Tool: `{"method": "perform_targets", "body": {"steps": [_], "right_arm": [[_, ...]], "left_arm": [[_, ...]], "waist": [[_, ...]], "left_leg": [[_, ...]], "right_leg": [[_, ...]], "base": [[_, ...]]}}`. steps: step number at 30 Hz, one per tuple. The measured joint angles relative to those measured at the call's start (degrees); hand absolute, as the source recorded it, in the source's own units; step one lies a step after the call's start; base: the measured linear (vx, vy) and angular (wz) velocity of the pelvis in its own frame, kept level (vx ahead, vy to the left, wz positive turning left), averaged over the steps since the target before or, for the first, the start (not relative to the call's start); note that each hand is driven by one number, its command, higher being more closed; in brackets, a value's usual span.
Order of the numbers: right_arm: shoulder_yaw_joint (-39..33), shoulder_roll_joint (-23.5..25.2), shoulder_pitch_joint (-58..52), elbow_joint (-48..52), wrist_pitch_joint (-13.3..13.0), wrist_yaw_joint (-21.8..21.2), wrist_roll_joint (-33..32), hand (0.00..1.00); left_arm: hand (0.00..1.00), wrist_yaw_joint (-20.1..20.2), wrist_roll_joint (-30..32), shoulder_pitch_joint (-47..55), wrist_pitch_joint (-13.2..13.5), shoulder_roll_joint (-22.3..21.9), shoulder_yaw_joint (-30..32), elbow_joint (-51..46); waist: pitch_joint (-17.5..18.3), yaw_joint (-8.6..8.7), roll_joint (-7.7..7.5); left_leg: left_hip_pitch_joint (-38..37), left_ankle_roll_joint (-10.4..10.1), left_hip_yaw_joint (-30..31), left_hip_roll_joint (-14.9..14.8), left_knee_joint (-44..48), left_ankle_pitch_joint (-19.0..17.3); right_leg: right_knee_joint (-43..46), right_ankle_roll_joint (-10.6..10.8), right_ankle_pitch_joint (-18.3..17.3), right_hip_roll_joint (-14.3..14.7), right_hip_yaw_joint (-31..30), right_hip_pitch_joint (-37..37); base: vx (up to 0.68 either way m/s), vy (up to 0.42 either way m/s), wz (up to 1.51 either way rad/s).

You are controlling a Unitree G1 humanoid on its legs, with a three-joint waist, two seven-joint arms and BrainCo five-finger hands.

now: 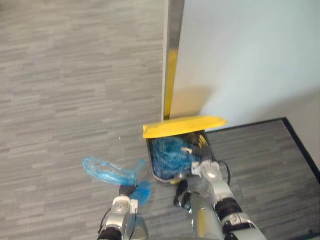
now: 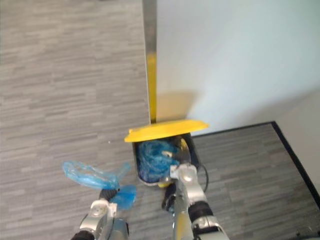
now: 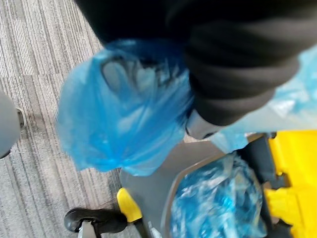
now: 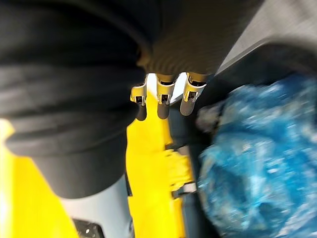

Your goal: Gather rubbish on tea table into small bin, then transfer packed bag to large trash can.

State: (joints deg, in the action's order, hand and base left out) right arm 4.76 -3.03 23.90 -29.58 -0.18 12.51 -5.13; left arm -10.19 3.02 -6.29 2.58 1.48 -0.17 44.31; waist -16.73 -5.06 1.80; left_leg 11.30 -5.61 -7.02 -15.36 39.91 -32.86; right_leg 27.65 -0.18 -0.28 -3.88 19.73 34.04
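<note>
Eye views: from head, high, steeply down; shared: bin (image 1: 182, 126), floor (image 1: 60, 75). Wrist views: very close, facing same bin.

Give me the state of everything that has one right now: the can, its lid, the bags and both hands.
large trash can: upright on the floor, blue plastic already inside.
yellow lid: raised, so the can is open.
blue bag: held up beside the can, not yet in it.
left hand: shut on the blue bag.
right hand: at the can's rim, grip unclear.
</note>
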Motion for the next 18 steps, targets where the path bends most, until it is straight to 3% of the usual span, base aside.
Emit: {"method": "perform_targets", "body": {"steps": [5,11,12,13,14,15,18], "right_arm": [[0.0,-2.8,8.4,3.7,0.2,1.6,-2.5,0.0],[0.1,-6.7,20.7,4.0,0.1,2.4,-5.3,0.0],[0.1,-7.1,21.7,4.0,0.1,2.4,-6.0,0.0],[0.0,-7.9,23.4,3.9,0.1,2.6,-6.3,0.0],[-0.1,-9.3,24.7,3.7,0.0,3.1,-6.3,0.0],[-0.3,-10.2,26.3,3.1,-0.1,3.4,-6.6,0.0],[-0.2,-10.5,29.6,0.1,-0.1,3.6,-7.9,0.0]], "left_arm": [[1.0,-1.2,-1.2,-1.3,1.0,0.0,-1.1,-3.3],[1.0,-2.2,-3.3,-3.2,1.7,0.4,-2.5,-5.7],[1.0,-2.2,-3.3,-3.4,1.7,0.5,-3.0,-5.8],[1.0,-2.3,-3.3,-4.2,1.8,0.4,-3.5,-5.9],[1.0,-2.1,-3.3,-4.9,2.0,0.6,-3.6,-7.0],[1.0,-2.3,-3.4,-5.3,2.2,0.3,-3.5,-8.3],[1.0,-2.3,-4.4,-5.1,2.1,0.3,-3.9,-8.4]], "waist": [[-3.0,-0.93,-0.17],[-5.0,-1.66,-0.9],[-5.3,-1.74,-1.14],[-6.3,-2.46,-0.35],[-7.0,-1.39,-1.1],[-7.9,-1.47,-1.81],[-8.2,-1.99,-2.23]], "left_leg": [[5.9,-0.7,3.8,-1.4,4.1,-0.4],[10.4,-0.7,9.6,-2.5,3.7,-0.2],[10.7,-0.7,9.8,-2.7,3.1,-0.2],[11.5,-1.0,11.2,-4.4,2.0,0.1],[12.5,-2.9,11.4,-4.4,3.1,1.0],[13.9,-5.3,12.6,-4.3,5.0,2.0],[16.4,-3.4,11.5,-2.4,9.1,1.3]], "right_leg": [[-2.1,-0.9,2.5,2.2,0.5,2.4],[-5.4,-1.5,2.4,4.9,4.3,4.3],[-6.0,-1.3,2.0,5.0,5.1,4.3],[-2.7,-0.1,-1.8,4.7,6.2,5.3],[10.4,-7.1,-1.1,4.2,-2.6,9.0],[9.5,-7.6,-4.7,4.8,-3.9,8.4],[6.1,-7.2,-3.0,4.8,0.3,8.6]], "base": [[-0.16,-0.089,0.04],[-0.07,-0.131,0.05],[-0.02,-0.15,0.1],[0.0,-0.235,0.39],[0.01,-0.328,0.69],[0.01,-0.285,0.6],[-0.06,-0.121,0.11]]}}
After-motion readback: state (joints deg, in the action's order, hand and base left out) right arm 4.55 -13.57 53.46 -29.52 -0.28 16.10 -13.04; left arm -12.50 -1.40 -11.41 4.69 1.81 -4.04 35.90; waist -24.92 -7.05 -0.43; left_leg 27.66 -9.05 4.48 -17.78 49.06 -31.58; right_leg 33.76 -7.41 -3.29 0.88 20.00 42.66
